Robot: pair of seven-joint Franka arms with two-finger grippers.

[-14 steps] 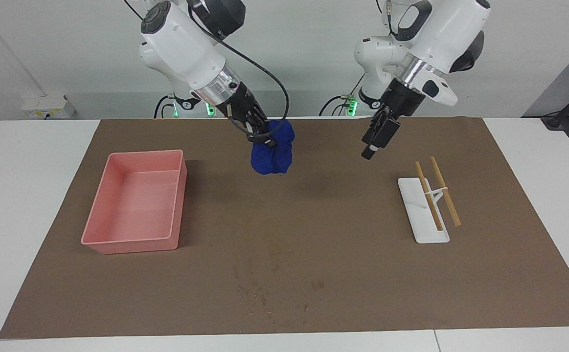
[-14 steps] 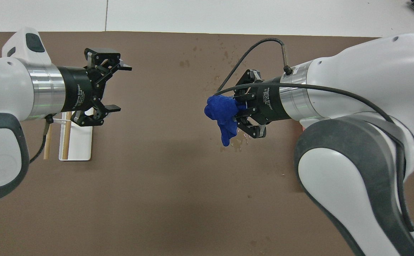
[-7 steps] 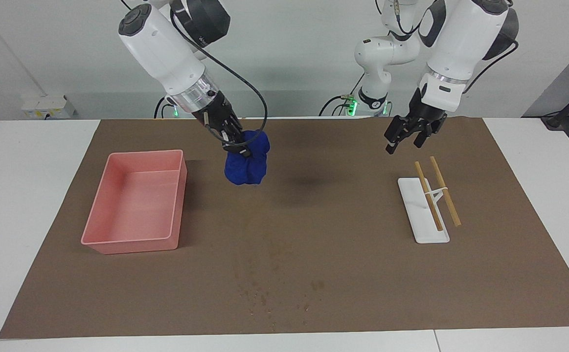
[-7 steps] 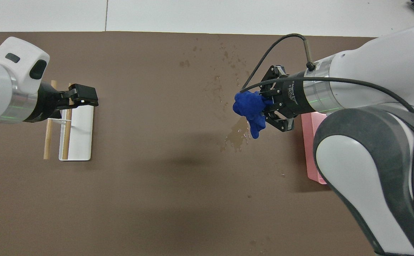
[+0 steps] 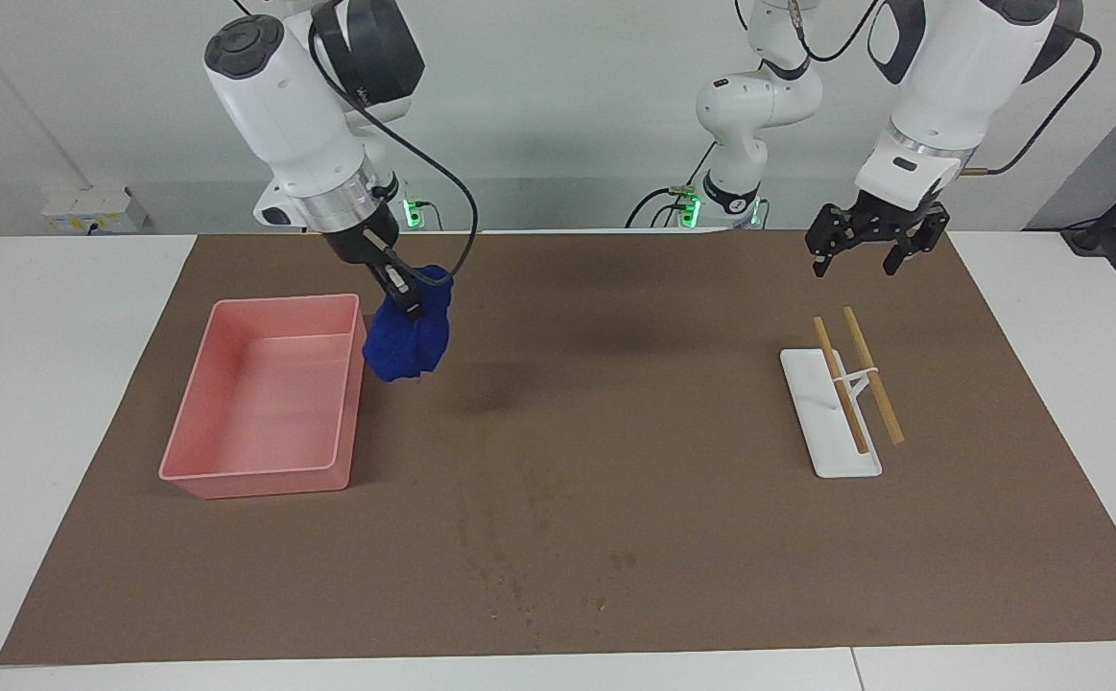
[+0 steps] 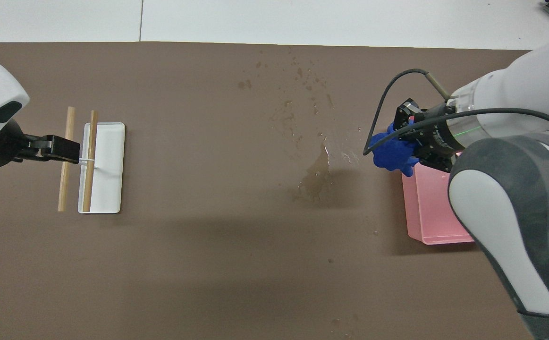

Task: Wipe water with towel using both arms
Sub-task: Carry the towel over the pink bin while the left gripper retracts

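Note:
The deep-blue towel hangs bunched from my right gripper, which is shut on it in the air. It is over the brown mat, just beside the pink tray's inner side, toward the end away from the robots. In the overhead view the towel and right gripper sit at the tray's edge. Wet patches and drops of water show on the mat's middle. My left gripper is open and empty, up in the air over the mat by the chopsticks; it also shows in the overhead view.
A white rest with two wooden chopsticks across it lies toward the left arm's end, also in the overhead view. The brown mat covers most of the white table.
My right arm has carried the towel from over the mat's middle to beside the pink tray. My left gripper has drawn back toward its own end.

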